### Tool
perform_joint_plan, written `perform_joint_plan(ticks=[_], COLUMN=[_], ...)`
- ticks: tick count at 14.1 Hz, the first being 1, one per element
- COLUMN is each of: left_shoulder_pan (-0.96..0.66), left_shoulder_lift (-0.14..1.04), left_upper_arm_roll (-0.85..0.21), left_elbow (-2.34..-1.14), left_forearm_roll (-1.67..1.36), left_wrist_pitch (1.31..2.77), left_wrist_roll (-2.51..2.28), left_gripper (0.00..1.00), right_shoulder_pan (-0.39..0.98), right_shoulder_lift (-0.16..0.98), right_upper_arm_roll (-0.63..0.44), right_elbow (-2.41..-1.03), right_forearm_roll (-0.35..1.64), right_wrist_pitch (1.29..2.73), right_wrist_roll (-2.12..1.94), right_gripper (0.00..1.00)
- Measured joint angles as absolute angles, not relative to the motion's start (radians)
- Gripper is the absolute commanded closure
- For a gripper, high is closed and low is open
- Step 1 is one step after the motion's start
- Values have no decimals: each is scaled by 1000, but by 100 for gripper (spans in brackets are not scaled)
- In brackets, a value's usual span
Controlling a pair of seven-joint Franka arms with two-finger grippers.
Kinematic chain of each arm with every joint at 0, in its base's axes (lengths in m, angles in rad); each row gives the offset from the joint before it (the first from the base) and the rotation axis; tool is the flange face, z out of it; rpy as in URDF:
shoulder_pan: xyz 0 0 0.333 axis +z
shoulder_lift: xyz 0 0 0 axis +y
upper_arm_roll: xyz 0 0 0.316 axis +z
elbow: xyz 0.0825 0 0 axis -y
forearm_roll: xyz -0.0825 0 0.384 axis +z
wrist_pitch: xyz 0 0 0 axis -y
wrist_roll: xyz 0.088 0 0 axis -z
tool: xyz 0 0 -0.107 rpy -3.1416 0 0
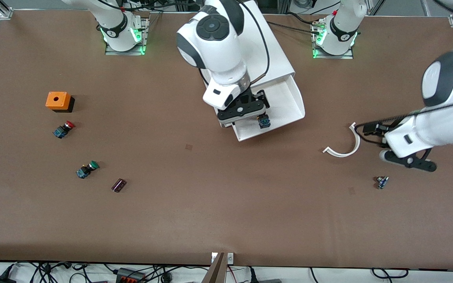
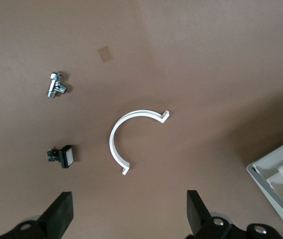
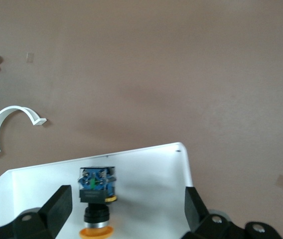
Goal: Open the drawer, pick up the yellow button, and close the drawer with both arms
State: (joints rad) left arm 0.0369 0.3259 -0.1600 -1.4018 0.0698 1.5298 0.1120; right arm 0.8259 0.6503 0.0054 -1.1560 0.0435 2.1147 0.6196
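The drawer (image 1: pixel 285 106) stands pulled out of the white cabinet (image 1: pixel 273 51), toward the front camera. The button (image 1: pixel 264 122) lies on its side in the drawer near its front wall; its yellow-orange cap, black neck and blue base show in the right wrist view (image 3: pixel 96 199). My right gripper (image 1: pixel 250 112) hangs open over the drawer, and the button sits between its fingers (image 3: pixel 126 204), closer to one of them and untouched. My left gripper (image 1: pixel 409 162) is open and holds nothing (image 2: pixel 130 214), over bare table toward the left arm's end.
A white curved clip (image 1: pixel 346 143) lies beside the left gripper, a small metal part (image 1: pixel 382 182) nearer the camera. Toward the right arm's end lie an orange box (image 1: pixel 58 101), a red-capped button (image 1: pixel 63 129), a green-capped button (image 1: pixel 87 169) and a small dark block (image 1: pixel 118 185).
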Motion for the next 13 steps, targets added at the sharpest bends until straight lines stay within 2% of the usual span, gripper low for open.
perform_joint_plan(ticks=[4, 6, 8, 13], left_shoulder_pan=[40, 47, 61, 84], left_shoulder_lift=[97, 10, -24, -11], left_upper_arm_roll=[-160, -160, -154, -151], left_elbow=[-1709, -1827, -1853, -1824], left_forearm_roll=[71, 71, 71, 71], left_wrist_pitch=[1723, 1759, 1769, 1734], left_wrist_roll=[104, 102, 92, 87], left_gripper=[0, 0, 0, 0], right_shoulder_pan=[858, 873, 883, 888], right_shoulder_lift=[697, 709, 716, 735], right_upper_arm_roll=[3, 2, 2, -1], right_elbow=[-1147, -1143, -1141, -1140], right_forearm_roll=[42, 42, 42, 40], right_wrist_pitch=[2126, 2131, 2132, 2162], right_wrist_roll=[620, 620, 620, 620], right_gripper=[0, 0, 0, 4])
